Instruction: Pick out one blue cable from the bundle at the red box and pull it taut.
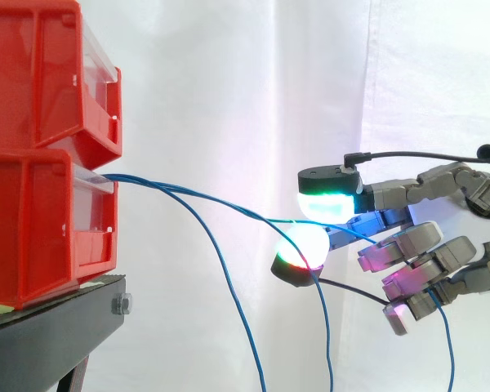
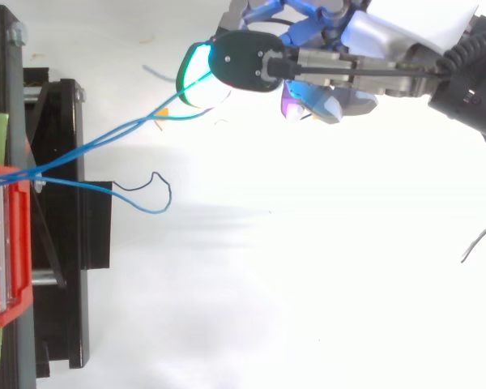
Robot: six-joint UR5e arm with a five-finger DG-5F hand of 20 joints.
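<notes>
Hand: fingertip pad + thumb pad clamped on blue cable, near-straight to lower red bin; other strands hang slack.

The hand is built of grey metal links, blocky with rounded edges. Its fingertips are thick domed pads backed by black caps. One pad glows white with green and cyan, another white with a green and red rim, and the lower ones glow magenta. In the top view a black cap carries small silver screws. The links behind it look blue-violet, and a white cover meets the black wrist.
</notes>
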